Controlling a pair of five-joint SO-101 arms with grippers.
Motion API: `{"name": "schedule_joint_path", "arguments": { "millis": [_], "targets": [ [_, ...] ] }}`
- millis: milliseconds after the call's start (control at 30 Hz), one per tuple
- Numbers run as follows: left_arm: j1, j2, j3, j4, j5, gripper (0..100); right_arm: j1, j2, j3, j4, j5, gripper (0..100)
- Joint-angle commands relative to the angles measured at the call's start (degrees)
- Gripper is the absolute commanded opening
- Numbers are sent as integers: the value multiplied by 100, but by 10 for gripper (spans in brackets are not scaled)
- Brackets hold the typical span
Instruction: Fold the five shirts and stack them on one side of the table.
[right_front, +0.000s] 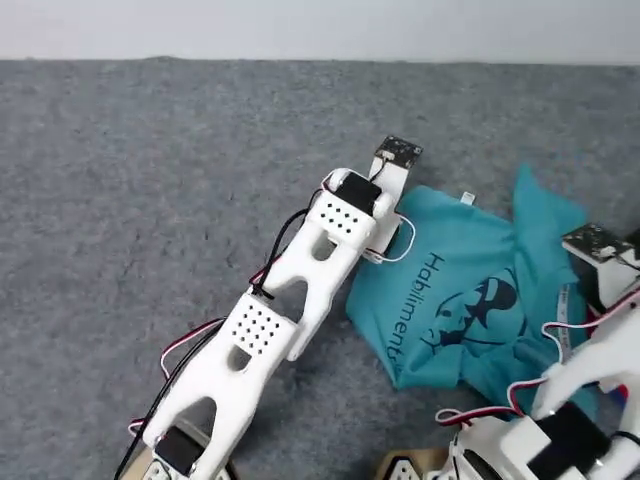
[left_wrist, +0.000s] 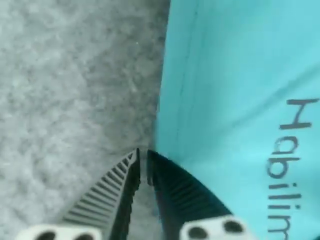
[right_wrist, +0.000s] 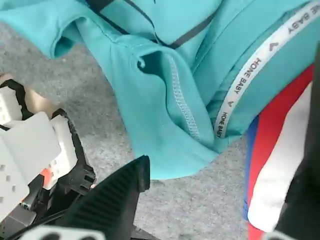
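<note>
A teal shirt (right_front: 460, 290) with dark print lies crumpled at the right of the grey table. My left gripper (right_front: 387, 203) sits at its far left edge. In the left wrist view the gripper (left_wrist: 143, 162) is shut, its tips touching the shirt's hem (left_wrist: 162, 100); no fabric shows between the fingers. My right gripper (right_front: 605, 280) hovers over the shirt's right side. In the right wrist view it (right_wrist: 215, 192) stands wide open above a teal fold (right_wrist: 165, 100) and a red, white and blue striped shirt (right_wrist: 272, 165) tucked beneath the teal one.
Grey felt-like cover (right_front: 150, 180) spans the left and middle of the table. A pale wall runs along the far edge. The arm bases (right_front: 410, 465) stand at the near edge, and one base (right_wrist: 30, 150) sits close to the teal fold.
</note>
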Motion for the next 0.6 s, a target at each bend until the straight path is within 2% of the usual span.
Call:
{"name": "schedule_joint_path", "arguments": {
  "millis": [0,300,367,467,567],
  "targets": [
    [-9,-53,-215,185,53,13,-40,-277,-44,189,-53,416],
    [-510,-527,-215,193,88,24,-40,-277,-18,198,-53,416],
    [-440,-914,-198,193,132,96,-40,-277,-18,198,-53,416],
    [-246,-1424,22,193,659,225,-40,-277,-18,207,-53,416],
    [-9,-1741,743,185,695,239,-40,-277,-18,215,-53,416]
  ]
}}
